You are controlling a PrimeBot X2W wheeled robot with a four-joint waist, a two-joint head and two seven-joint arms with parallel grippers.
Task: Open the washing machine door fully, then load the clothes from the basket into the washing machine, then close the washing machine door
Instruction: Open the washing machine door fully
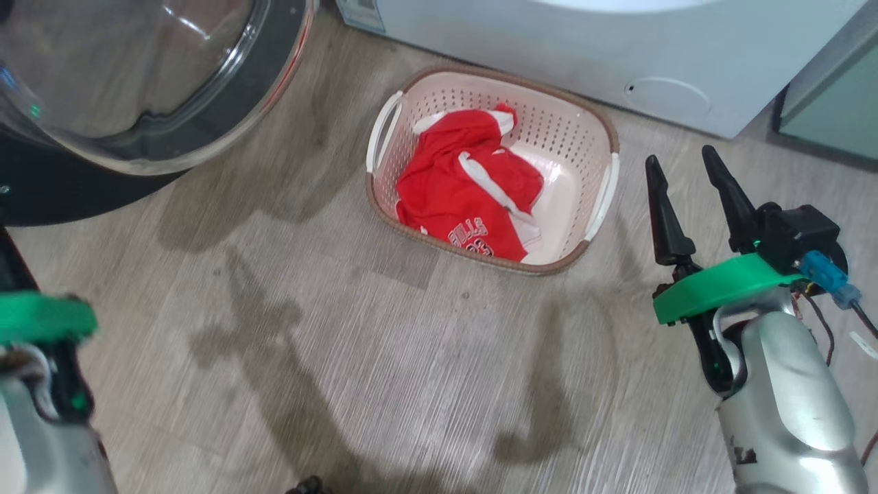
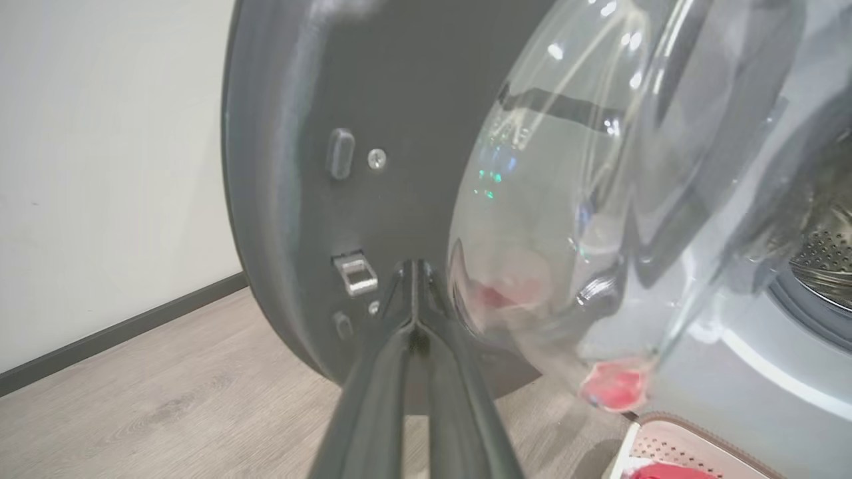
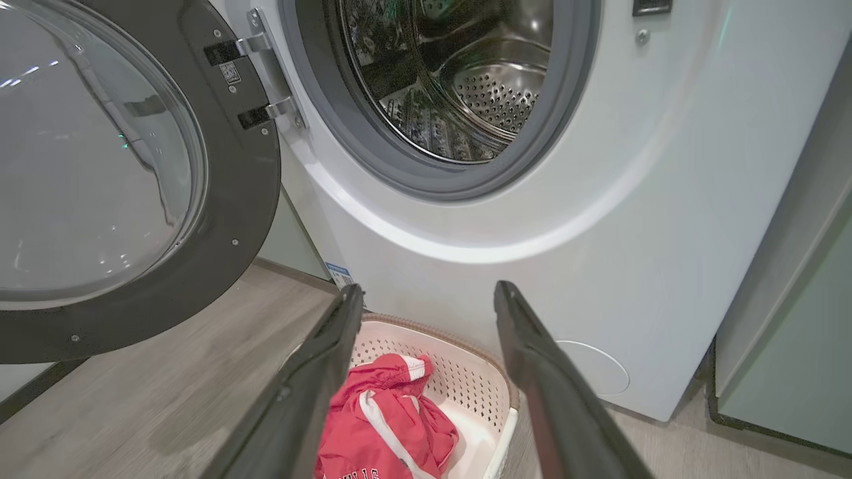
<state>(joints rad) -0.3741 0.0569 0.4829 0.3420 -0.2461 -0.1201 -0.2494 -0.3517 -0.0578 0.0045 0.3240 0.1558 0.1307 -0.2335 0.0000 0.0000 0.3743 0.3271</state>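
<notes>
The washing machine door (image 3: 219,199) stands swung open to the left, showing the steel drum (image 3: 466,80) of the washing machine (image 3: 599,199). In the head view the door (image 1: 260,82) is at the upper left. The basket (image 1: 603,137) sits on the floor before the machine with the red clothes (image 1: 466,192) bunched inside. My right gripper (image 1: 679,158) hovers open just right of the basket; in its wrist view the gripper (image 3: 426,293) frames the clothes (image 3: 379,426) below. My left gripper (image 2: 414,266) is shut and empty, with its tips at the door's inner rim (image 2: 306,199) beside the latch hook (image 2: 356,273).
A pale green cabinet (image 1: 837,103) stands right of the machine. The round filter cap (image 1: 669,96) is low on the machine's front. Behind the door runs a white wall (image 2: 100,166) with a dark skirting. Wood-look floor (image 1: 384,357) spreads in front of the basket.
</notes>
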